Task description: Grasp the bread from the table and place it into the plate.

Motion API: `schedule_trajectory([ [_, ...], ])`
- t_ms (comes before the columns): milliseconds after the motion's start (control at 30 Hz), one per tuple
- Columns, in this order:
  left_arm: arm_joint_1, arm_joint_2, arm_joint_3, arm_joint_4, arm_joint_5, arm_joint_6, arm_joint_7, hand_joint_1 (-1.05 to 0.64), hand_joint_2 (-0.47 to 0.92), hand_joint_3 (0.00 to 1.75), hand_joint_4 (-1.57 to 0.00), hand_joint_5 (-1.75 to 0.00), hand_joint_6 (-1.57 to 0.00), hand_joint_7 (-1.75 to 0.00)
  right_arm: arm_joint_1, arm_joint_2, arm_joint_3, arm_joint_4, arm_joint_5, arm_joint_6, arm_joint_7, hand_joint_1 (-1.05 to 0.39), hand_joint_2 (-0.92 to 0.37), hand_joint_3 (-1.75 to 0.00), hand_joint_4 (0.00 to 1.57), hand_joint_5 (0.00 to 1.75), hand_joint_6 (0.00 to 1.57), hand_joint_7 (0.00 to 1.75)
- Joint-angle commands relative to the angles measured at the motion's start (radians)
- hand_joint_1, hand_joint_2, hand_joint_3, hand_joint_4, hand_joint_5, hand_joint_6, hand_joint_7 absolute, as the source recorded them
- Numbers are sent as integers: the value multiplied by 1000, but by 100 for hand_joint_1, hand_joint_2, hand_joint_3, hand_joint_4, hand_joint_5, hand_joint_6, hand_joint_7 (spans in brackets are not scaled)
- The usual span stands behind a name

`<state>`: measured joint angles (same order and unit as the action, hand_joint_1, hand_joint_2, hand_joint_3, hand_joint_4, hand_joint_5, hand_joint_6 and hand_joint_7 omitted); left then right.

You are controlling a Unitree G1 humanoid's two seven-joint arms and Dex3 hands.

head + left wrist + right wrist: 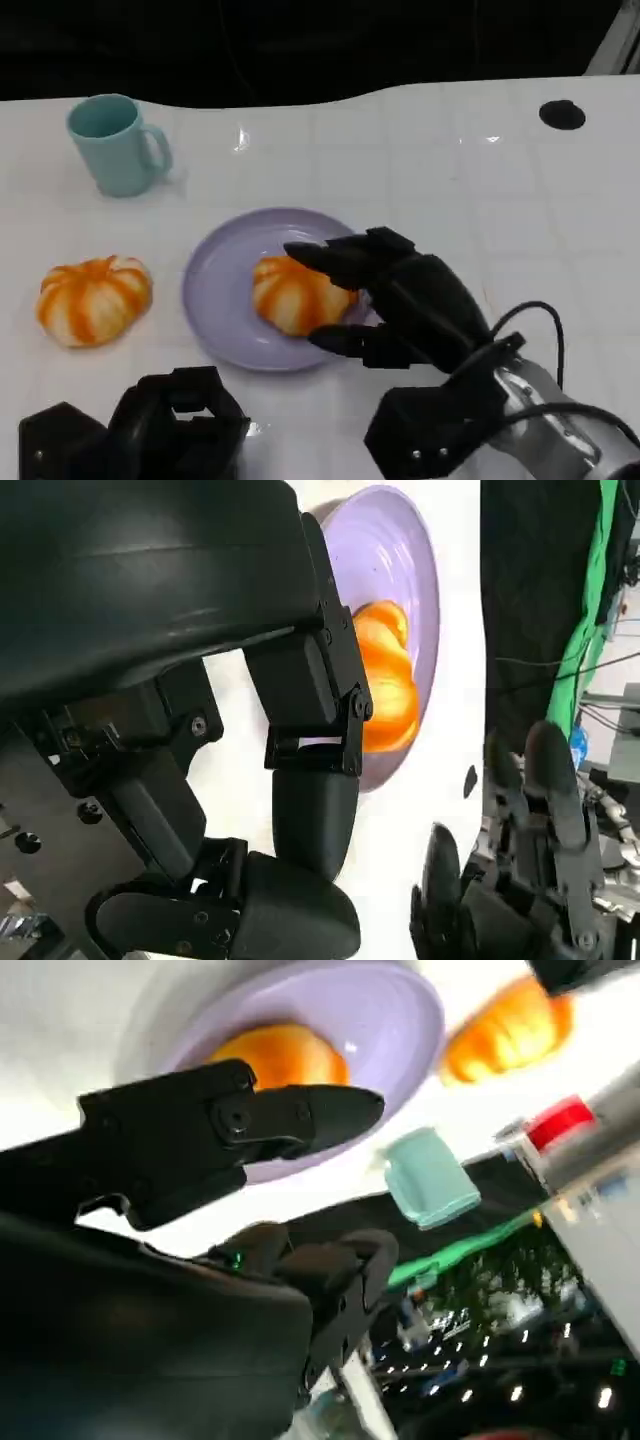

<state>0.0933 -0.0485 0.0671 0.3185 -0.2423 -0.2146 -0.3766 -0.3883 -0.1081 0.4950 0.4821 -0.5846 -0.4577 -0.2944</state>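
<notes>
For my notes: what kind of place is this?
Probably a robot test lab, not a kitchen: a white table with two breads, a plate and a mug, beside a green backdrop and loose cables.

An orange, white-striped bread (293,293) sits on the round lavender plate (222,290).

2 breads (296,293) (93,299), 1 plate (225,300), 1 mug (115,143).
</notes>
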Motion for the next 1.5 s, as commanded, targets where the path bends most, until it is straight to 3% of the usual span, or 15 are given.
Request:
schedule_trajectory([
  [33, -3, 10, -1, 7, 6, -10, 4, -105, 39, 104, -157, -119, -144, -86, 64, 7, -70, -15, 138, -87, 44, -45, -92, -18, 63, 98, 79, 20],
  [133, -5, 8, -1, 9, 6, -12, 8, -105, 39, 103, -157, -119, -144, -86, 92, 8, -102, -8, 197, -145, 71, -39, -92, -27, 67, 123, 90, 31],
  [267, -5, 4, -2, 4, 6, -7, 14, -105, 39, 103, -157, -120, -145, -86, 137, 4, -144, -14, 285, -196, 136, -36, -80, -50, 67, 161, 81, 85],
  [400, -4, 4, -3, 2, 3, -6, 11, -105, 39, 103, -157, -121, -145, -86, 181, -5, -180, -37, 354, -201, 217, -34, -72, -70, 67, 173, 75, 104],
  [567, -5, 4, -3, 1, 1, 1, 11, -105, 38, 103, -157, -121, -145, -86, 242, -27, -216, -96, 446, -145, 348, -36, -72, -75, 69, 175, 71, 120],
  [667, -6, 6, -5, 3, 3, 0, 10, -105, 38, 103, -157, -121, -145, -85, 276, -42, -233, -125, 486, -129, 417, -35, -74, -73, 66, 172, 71, 123],
  [800, -3, 4, -6, -5, 4, 2, 15, -105, 39, 103, -157, -121, -146, -85, 343, -52, -259, -175, 564, -82, 505, -37, -78, -66, 69, 157, 73, 123],
  [967, 0, 3, -6, -11, 2, 3, 15, -105, 40, 103, -157, -121, -145, -85, 416, -75, -289, -231, 601, -60, 571, -38, -83, -56, 68, 158, 70, 129],
  [1233, 0, 6, -4, -16, -2, 13, 18, -105, 41, 103, -157, -121, -145, -86, 526, -85, -334, -314, 645, -11, 628, -39, -88, -51, 66, 167, 68, 133],
  [1500, 7, 11, 0, -21, -2, 13, 16, -105, 41, 102, -157, -121, -145, -85, 562, -52, -355, -327, 652, -7, 621, -41, -88, -49, 68, 172, 69, 137],
])
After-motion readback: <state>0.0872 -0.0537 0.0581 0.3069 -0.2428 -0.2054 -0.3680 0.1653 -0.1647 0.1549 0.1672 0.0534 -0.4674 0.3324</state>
